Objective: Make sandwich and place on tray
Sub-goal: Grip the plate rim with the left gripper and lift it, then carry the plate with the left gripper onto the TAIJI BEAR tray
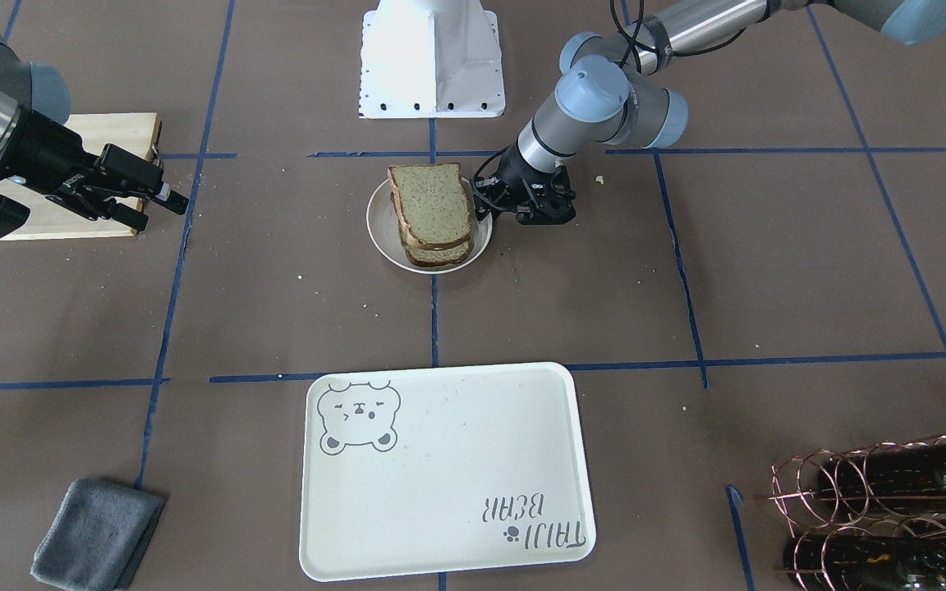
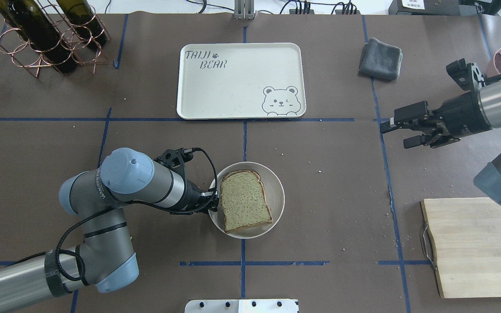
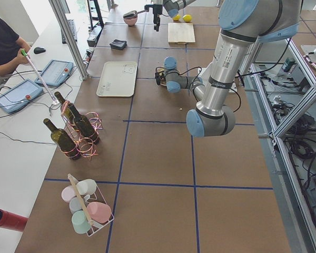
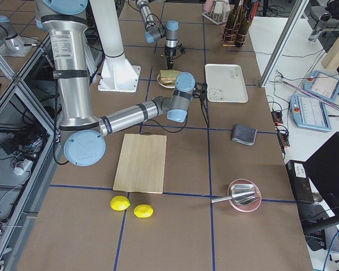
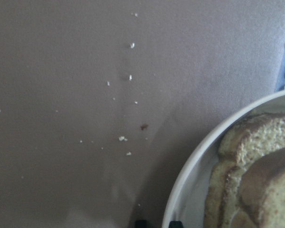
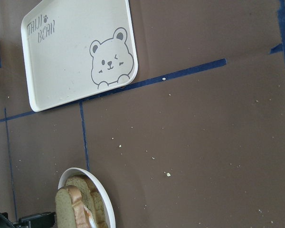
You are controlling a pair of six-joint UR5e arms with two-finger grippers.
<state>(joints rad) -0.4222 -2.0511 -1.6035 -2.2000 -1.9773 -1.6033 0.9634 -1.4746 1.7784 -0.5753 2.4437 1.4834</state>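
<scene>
Standing behind the robot and looking across the table, the nearest thing on its right side is a pale wooden cutting board [image 2: 476,248], lying flat and bare. A little further out, near the table's middle, sits a small round white plate [image 2: 277,191], and the sandwich [image 2: 245,200] is on it: two grainy, dark-crusted slices stacked one on the other, the top one slightly skewed over the lower.

The left gripper [image 2: 214,202] is low at the plate's rim on the robot's left side, just beside the sandwich. In the left wrist view two dark fingertips [image 5: 140,222] peek in at the bottom edge, close together, with the rim between them; I cannot tell whether they actually clamp it.

Off to the right, the right gripper [image 2: 395,135] is held well apart from the plate, its two fingers spread and holding nothing.

Beyond the plate, past a blue tape line, lies the cream tray [image 2: 233,87] with its bear drawing, nothing on it. At the far edge there is a folded grey cloth [image 2: 381,58] to the right and dark bottles in a copper wire rack [image 2: 46,39] to the left.
</scene>
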